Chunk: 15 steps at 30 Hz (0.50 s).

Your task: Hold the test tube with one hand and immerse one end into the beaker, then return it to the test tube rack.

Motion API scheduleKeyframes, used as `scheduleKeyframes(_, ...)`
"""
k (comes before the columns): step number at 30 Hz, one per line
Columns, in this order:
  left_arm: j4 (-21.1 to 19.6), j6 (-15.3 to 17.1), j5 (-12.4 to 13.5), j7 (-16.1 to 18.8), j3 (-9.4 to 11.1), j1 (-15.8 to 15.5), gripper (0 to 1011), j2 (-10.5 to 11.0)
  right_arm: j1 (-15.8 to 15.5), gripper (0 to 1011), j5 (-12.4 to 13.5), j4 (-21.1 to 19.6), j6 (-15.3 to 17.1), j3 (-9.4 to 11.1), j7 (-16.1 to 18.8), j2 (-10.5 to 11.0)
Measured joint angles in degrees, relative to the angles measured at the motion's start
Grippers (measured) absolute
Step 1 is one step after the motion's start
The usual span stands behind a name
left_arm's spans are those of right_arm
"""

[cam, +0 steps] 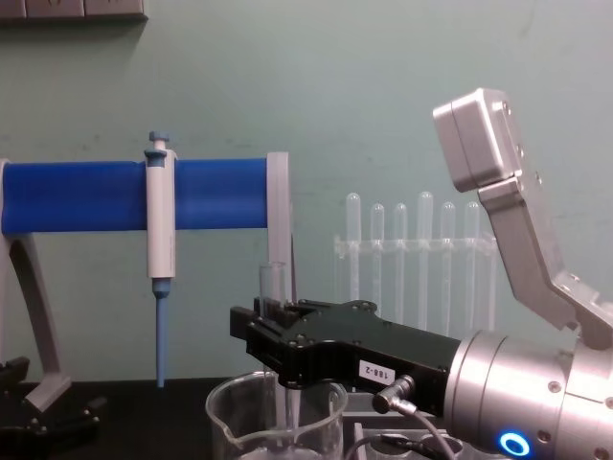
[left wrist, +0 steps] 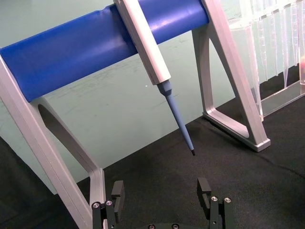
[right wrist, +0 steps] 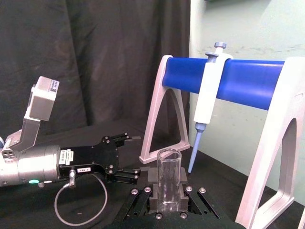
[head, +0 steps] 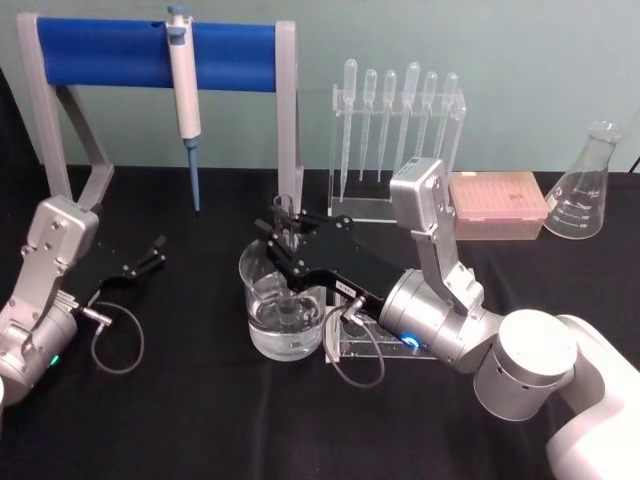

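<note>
Holding the test tube (right wrist: 169, 177): my right pincer (head: 286, 240) is clenched on it, upright, with its open rim above my fingers.
Lower end: down inside the beaker (head: 258, 322); I cannot tell whether it meets the liquid.
Glass below: the beaker stands directly under my fingertips, with clear liquid at its bottom.
Rack: the test tube rack (head: 365, 345) lies beneath my wrist, just beside the beaker.
Other arm: my left pincer (head: 150, 256) is well off to my pincer's left, low over the table (head: 200, 420), its fingers spread and holding nothing.
Beyond, to the left: the pipette (head: 184, 90) hangs on the blue stand (head: 100, 52).
</note>
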Motion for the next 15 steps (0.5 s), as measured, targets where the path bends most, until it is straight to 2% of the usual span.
scheduleKeyframes(15, 0.00, 0.00, 0.00, 0.00, 0.00, 0.00, 1000, 0.00, 0.02, 224, 0.07, 0.02, -0.01, -0.06, 0.01, 0.00)
